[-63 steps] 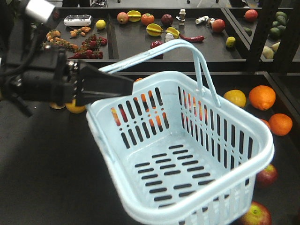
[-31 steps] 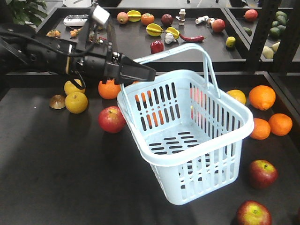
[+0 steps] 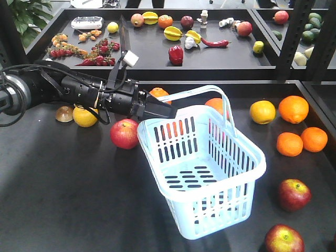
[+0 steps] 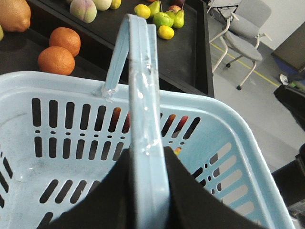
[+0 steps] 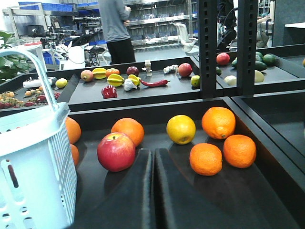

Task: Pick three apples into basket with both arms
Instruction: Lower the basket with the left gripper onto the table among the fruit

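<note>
The pale blue basket point(image 3: 210, 173) hangs tilted low over the black table, empty. My left gripper point(image 3: 164, 111) is shut on one of its hoop handles; in the left wrist view the handle point(image 4: 143, 95) runs between the black fingers of that gripper point(image 4: 147, 155). Several red apples lie on the table: one point(image 3: 125, 133) just left of the basket, one behind it, at least two point(image 3: 294, 194) point(image 3: 283, 239) at the front right. My right gripper point(image 5: 153, 153) is shut with nothing in it, low over the table. An apple point(image 5: 116, 151) sits just ahead and left of it, with the basket point(image 5: 33, 157) further left.
Oranges point(image 3: 293, 108) point(image 3: 290, 144) point(image 3: 314, 139) and a yellow fruit point(image 3: 262, 111) lie right of the basket, and yellow fruits point(image 3: 85, 116) left under my arm. A raised back tray point(image 3: 147, 47) holds mixed fruit. Black shelf posts point(image 3: 289, 37) stand at the right.
My left arm has lowered and swung the basket down and away from the camera, toward the table's middle. The apple left of the basket is now in full view.
</note>
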### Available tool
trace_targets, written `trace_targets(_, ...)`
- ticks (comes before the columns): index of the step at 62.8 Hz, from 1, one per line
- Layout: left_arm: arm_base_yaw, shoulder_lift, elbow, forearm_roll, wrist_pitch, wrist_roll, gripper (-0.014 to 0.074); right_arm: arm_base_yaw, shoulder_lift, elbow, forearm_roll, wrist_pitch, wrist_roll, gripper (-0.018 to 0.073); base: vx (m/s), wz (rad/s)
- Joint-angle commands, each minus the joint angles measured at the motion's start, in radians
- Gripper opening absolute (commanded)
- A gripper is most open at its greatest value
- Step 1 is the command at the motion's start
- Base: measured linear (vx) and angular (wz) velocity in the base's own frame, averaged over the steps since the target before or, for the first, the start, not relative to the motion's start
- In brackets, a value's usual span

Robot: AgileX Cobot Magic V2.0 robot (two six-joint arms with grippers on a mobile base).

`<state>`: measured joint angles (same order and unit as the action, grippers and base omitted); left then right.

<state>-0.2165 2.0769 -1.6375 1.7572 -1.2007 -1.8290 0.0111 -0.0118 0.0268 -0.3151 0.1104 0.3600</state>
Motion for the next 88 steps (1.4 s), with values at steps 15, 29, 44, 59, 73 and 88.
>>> trace_targets(15,-0.002,-0.012,-0.033,0.023,-0.169,0.018,-0.0006,-0.002,-0.012,0.014,-0.012,-0.072,-0.009,-0.0005,0.00,0.00)
trace_targets(29,0.026,0.000,-0.033,0.023,-0.169,0.039,-0.0006,-0.002,-0.012,0.014,-0.012,-0.072,-0.009,-0.0005,0.00,0.00)
trace_targets(44,0.084,0.000,-0.033,0.023,-0.169,0.040,0.0004,-0.002,-0.012,0.014,-0.012,-0.072,-0.009,-0.0005,0.00,0.00)
trace_targets(59,0.085,0.000,-0.033,0.023,-0.169,0.032,0.0005,-0.002,-0.012,0.014,-0.012,-0.072,-0.009,-0.0005,0.00,0.00)
trace_targets(73,0.085,0.000,-0.033,0.023,-0.169,0.021,0.0008,-0.002,-0.012,0.014,-0.012,-0.072,-0.009,-0.0005,0.00,0.00)
trace_targets(88,0.085,0.000,-0.033,0.023,-0.169,-0.012,0.0134,-0.002,-0.012,0.014,-0.012,-0.072,-0.009,-0.0005,0.00,0.00)
